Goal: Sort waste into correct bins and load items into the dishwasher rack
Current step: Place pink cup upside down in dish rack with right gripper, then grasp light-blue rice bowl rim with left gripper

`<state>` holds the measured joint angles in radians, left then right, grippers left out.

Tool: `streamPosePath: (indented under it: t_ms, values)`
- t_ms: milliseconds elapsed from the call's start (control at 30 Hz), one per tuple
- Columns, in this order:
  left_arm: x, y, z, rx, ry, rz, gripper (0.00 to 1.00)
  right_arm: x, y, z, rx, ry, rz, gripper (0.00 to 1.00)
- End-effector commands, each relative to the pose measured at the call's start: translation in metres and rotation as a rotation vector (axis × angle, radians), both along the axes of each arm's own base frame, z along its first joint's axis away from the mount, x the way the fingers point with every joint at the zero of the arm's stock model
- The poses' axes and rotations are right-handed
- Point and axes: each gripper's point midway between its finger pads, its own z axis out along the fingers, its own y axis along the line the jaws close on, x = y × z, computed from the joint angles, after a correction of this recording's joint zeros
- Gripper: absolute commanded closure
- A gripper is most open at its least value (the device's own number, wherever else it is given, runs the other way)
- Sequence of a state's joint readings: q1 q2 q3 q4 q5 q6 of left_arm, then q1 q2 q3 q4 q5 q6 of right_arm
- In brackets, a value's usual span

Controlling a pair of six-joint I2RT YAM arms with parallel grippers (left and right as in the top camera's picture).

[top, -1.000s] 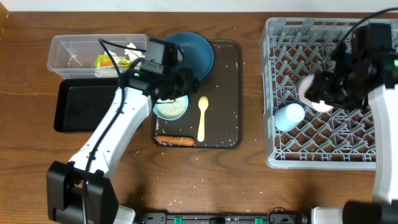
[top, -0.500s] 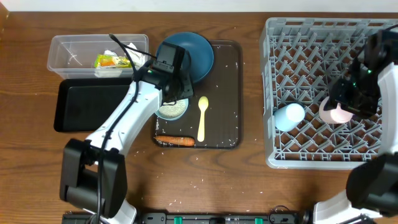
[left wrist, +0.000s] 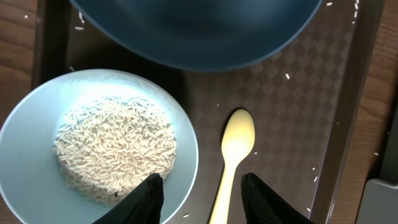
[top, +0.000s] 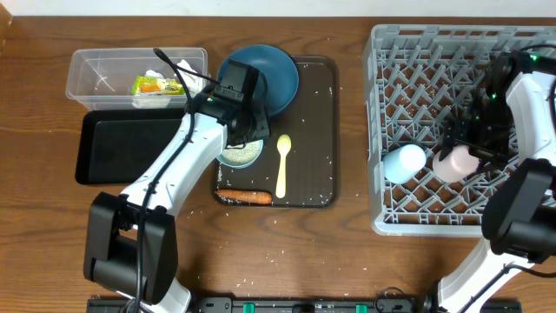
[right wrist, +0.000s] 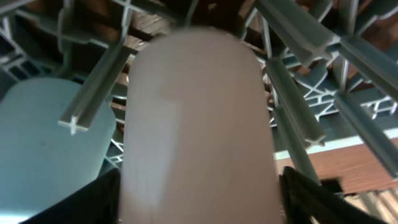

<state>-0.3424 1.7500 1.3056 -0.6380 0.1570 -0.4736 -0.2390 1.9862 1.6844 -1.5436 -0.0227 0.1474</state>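
Carrot stick (top: pixel 244 196) lies at serving tray's (top: pixel 317 130) near edge, not binned yet. Mid-tray: L gripper (left wrist: pixel 205 184) hovers w/ fingers apart, one over the bowl (left wrist: pixel 186 134) rim. Rice (left wrist: pixel 115 146) is inside, spoon (left wrist: pixel 233 155) just beside. Prob lining up a rim grab to tip rice out. Plate (top: pixel 269 74) at tray's far end. Left of tray: clear box (top: pixel 95 74) w/ yellow wrapper (top: pixel 152 85), black tray (top: pixel 122 148). Right of tray: rack (top: pixel 417 52). R gripper (right wrist: pixel 199 202) is opening around pink cup (right wrist: pixel 199 106), low among pegs beside light blue cup (top: pixel 404 163), prob so pegs hold it.
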Motion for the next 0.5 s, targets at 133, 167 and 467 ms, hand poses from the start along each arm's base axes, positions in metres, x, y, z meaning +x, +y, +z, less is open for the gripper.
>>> streamPosePath:
  t_ms: [133, 167, 467]
  values:
    - [0.000, 0.001, 0.001, 0.013, -0.002, -0.002, 0.57, 0.008, -0.002, 0.017, -0.024, -0.052, 0.012, 0.07]
    - [0.000, 0.001, 0.002, 0.012, -0.005, -0.002, 0.57, 0.011, -0.002, 0.023, -0.027, -0.068, 0.012, 0.07]
    - [-0.003, 0.003, 0.048, -0.022, -0.106, -0.005, 0.55, 0.049, 0.033, 0.122, 0.008, -0.394, 0.113, 0.08]
